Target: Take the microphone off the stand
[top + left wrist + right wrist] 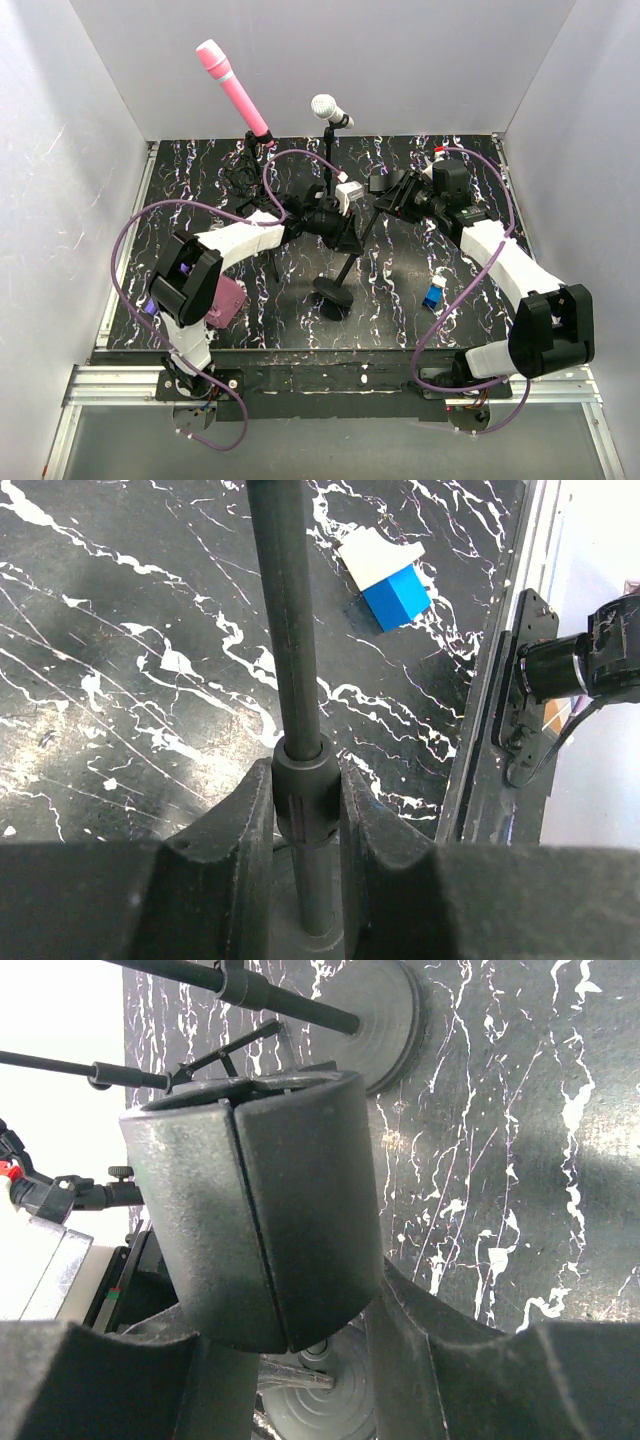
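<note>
White microphone is sitting on a separate stand behind; only an empty black holder is at the top of the thin black metal stand pole, high over the round black stand base.

Left gripper is clamping the black collar on that pole, partway up from the base, with fingers pressing it on both sides. Right gripper is closed around a fat black cylinder with a seam down its side, up and to the right of the base. The cylinder is the empty holder of the stand.

Step in hand, as I am reading it: steadying the stand, microphone itself untouched. The next move is calling for the left gripper to open and close again on the collar. Risk: the stand tipping on its base.

Containers: none showing.
- Pink block-like object is lying left of the base under the left arm, half hidden; cannot tell if it is hollow.
- Small blue-and-white block is lying right of the base on the black marbled table.
- Pink plastic microphone is standing on a third stand, behind and left of the base.
</note>
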